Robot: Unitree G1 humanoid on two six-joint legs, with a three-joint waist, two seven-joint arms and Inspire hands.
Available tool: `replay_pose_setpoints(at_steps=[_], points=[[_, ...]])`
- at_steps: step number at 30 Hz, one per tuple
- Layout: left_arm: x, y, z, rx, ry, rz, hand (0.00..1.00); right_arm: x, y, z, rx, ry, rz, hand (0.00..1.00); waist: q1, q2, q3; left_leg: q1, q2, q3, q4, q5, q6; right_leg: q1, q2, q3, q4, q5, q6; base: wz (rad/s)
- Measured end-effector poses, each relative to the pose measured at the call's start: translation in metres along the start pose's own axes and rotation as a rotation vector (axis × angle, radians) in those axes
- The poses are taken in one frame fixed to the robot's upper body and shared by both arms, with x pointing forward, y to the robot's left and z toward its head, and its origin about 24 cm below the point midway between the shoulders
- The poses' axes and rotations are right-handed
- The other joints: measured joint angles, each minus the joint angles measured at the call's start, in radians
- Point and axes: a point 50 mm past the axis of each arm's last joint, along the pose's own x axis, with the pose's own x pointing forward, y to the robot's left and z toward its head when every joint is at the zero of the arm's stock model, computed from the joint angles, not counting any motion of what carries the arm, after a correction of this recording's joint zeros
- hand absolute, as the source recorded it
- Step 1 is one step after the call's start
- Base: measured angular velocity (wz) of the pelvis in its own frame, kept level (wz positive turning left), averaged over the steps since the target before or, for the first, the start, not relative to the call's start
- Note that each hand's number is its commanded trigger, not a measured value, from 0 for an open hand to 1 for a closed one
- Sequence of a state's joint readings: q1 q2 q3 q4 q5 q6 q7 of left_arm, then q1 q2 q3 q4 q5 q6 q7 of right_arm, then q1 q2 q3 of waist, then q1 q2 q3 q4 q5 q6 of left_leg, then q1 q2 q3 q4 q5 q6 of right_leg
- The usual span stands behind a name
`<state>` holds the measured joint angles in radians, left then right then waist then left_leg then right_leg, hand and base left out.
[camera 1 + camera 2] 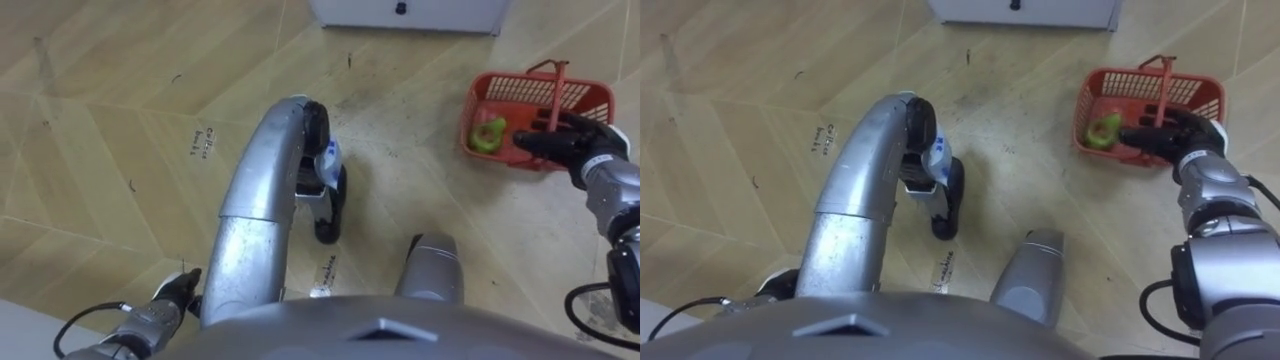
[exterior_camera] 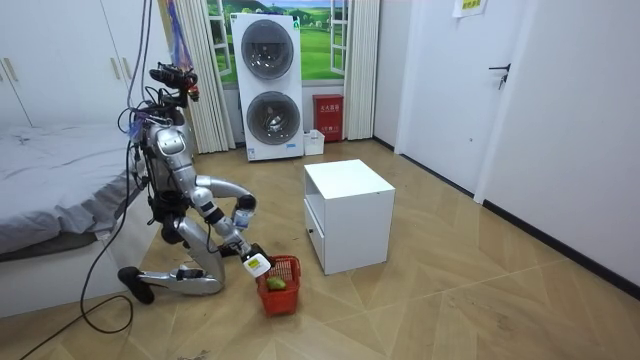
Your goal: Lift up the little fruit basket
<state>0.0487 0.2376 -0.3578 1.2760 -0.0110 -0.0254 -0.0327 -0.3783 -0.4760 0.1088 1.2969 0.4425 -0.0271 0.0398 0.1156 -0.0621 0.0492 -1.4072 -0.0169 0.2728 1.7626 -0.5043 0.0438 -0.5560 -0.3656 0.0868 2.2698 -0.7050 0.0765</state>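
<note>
The left hand (image 1: pixel 165 305) hangs low near the floor (image 1: pixel 120 150). The right hand (image 1: pixel 570 140) rests at the red basket's (image 1: pixel 588 97) near rim, beside the upright handle (image 1: pixel 556 90); I cannot tell if its fingers grip. The basket stands on the floor, long axis left-right, and holds green fruit (image 1: pixel 489 133). A white cabinet (image 1: pixel 410 14) is beyond.

Near rim of basket (image 1: pixel 520 90) behind right hand (image 1: pixel 565 142)

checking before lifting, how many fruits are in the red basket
1: a green fruit at the left end of the red basket, next to the right robot hand. That hand covers part of the basket, so more may be hidden.
</note>
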Motion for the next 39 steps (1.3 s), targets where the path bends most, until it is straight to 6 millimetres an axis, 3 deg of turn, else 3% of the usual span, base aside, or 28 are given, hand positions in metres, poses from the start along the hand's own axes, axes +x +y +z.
replay_pose_setpoints(at_steps=[6, 15, 24, 29, 35, 39], points=[[0.002, 0.005, 0.015, 0.005, -0.035, 0.011, 0.0, 0.0, 0.001, 0.0, -0.008, 0.002, 0.005, 1.0, 0.002, 0.008, 0.0019, 0.0, -0.001, 0.0, 0.002, 0.002, 0.004, 0.002, -0.001, -0.001, 0.002, 0.0, 0.0, 0.0], [0.002, 0.007, 0.02, -0.06, -0.046, 0.014, 0.0, 0.0, 0.001, -0.001, -0.01, 0.003, 0.002, 1.0, 0.0, 0.009, 0.0023, -0.002, 0.001, -0.001, 0.009, 0.006, 0.011, 0.008, 0.003, -0.001, 0.009, 0.0, 0.0, 0.0], [0.003, 0.012, 0.032, -0.057, -0.066, 0.003, 0.0, 0.0, 0.005, -0.002, -0.016, 0.007, 0.012, 1.0, -0.001, -0.002, 0.0089, -0.016, 0.003, -0.01, 0.023, 0.009, 0.018, 0.001, 0.019, -0.001, 0.016, 0.0, 0.0, 0.0], [0.003, 0.014, 0.036, -0.057, -0.069, 0.005, 0.0, 0.001, 0.017, -0.005, -0.018, 0.015, 0.042, 1.0, -0.002, -0.003, 0.0095, -0.016, 0.003, -0.027, 0.033, 0.009, 0.018, 0.015, 0.037, -0.005, 0.015, 0.0, 0.0, 0.0], [0.003, 0.018, 0.042, -0.088, -0.083, 0.019, 0.0, 0.001, 0.031, 0.004, -0.015, -0.023, 0.08, 1.0, -0.005, -0.016, 0.0157, -0.014, 0.001, -0.037, 0.041, 0.009, 0.018, 0.033, 0.04, -0.004, 0.014, 0.0, -0.001, 0.0], [0.003, 0.022, 0.047, -0.115, -0.107, 0.037, 0.0, 0.0, 0.053, 0.023, -0.002, -0.106, 0.157, 1.0, -0.032, -0.046, 0.019, -0.001, -0.031, -0.061, 0.047, 0.005, 0.01, 0.07, 0.044, -0.018, -0.001, 0.001, -0.001, 0.02]])
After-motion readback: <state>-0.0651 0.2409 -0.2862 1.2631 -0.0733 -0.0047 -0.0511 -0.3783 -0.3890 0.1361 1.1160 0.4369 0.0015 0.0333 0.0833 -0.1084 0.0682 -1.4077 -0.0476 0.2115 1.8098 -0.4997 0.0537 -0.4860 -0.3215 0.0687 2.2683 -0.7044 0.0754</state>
